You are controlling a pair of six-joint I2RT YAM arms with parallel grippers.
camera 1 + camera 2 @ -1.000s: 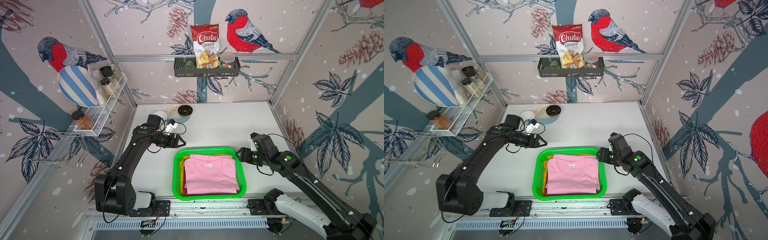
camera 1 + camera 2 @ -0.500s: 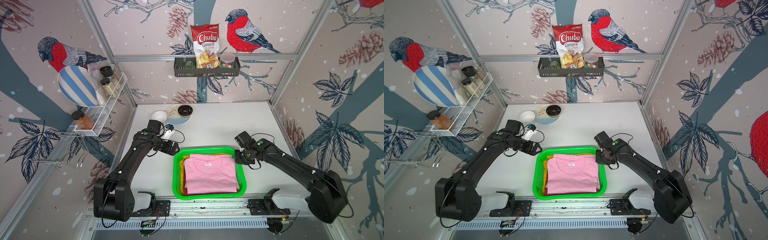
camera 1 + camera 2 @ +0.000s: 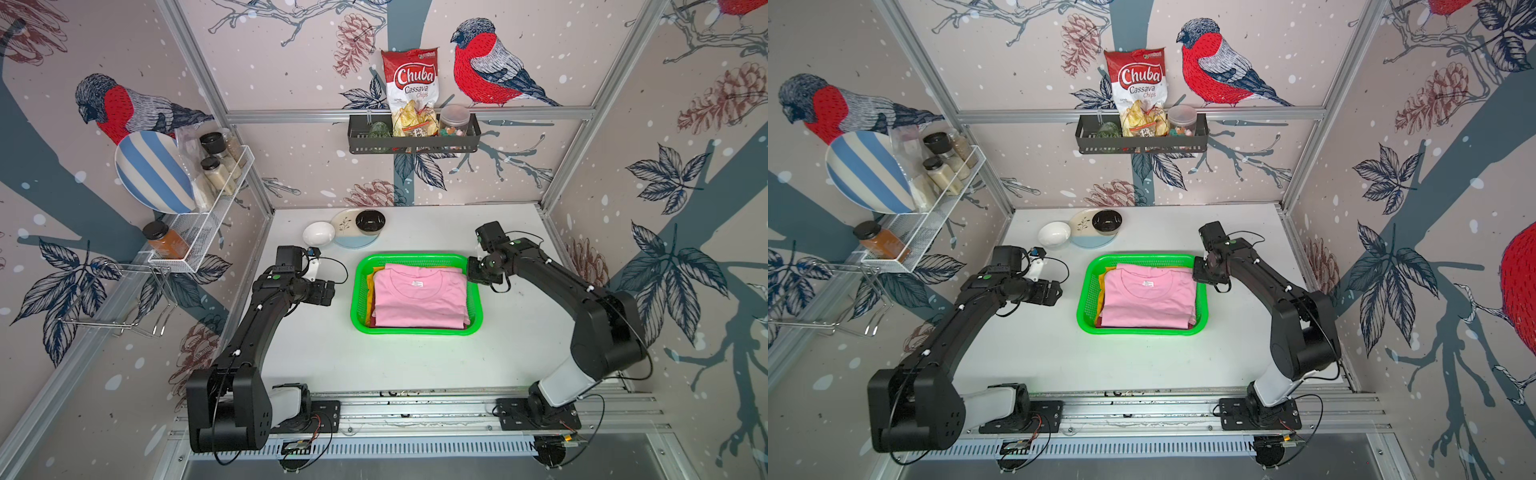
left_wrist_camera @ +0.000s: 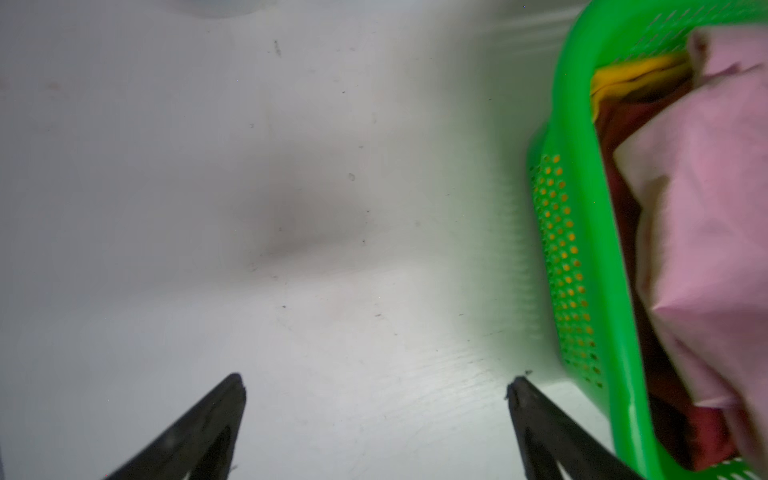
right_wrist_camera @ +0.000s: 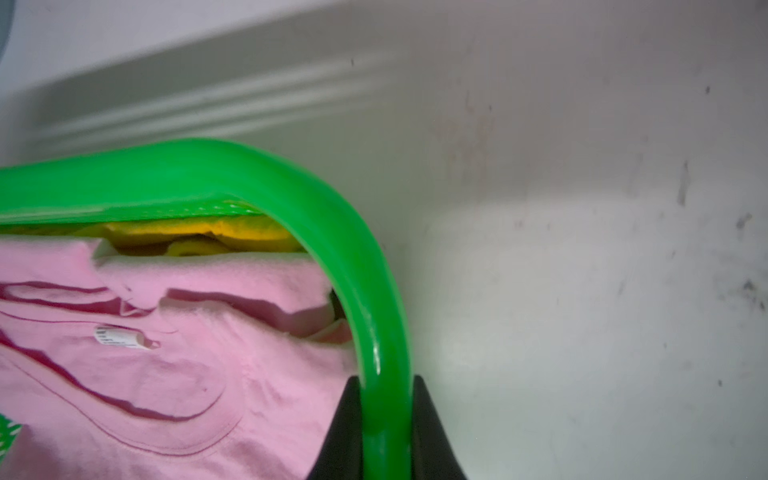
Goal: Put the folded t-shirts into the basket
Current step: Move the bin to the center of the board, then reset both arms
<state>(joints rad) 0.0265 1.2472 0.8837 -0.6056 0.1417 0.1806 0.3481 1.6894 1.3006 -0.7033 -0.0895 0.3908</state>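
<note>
The green basket (image 3: 415,331) (image 3: 1138,330) sits mid-table and holds the folded t-shirts. The pink one (image 3: 419,299) (image 3: 1148,301) lies on top. Mustard yellow (image 3: 368,276) and dark red (image 3: 374,322) edges show under it on the left side. My right gripper (image 3: 471,272) (image 5: 385,380) is shut on the basket's rim (image 5: 249,166) near its far right corner, one finger inside and one outside. My left gripper (image 3: 328,293) (image 4: 376,380) stands open and holds nothing, just left of the basket wall (image 4: 557,249), over bare table.
A white bowl (image 3: 318,233) and a plate with a black bowl (image 3: 370,220) stand just behind the basket at the back left. On the left wall hangs a white wire rack (image 3: 208,199) and on the back wall a black shelf basket (image 3: 413,139).
My right gripper has closed on the basket's rim. Basket and shirts now sit farther back on the table. My left gripper has opened wider and drawn slightly left.
</note>
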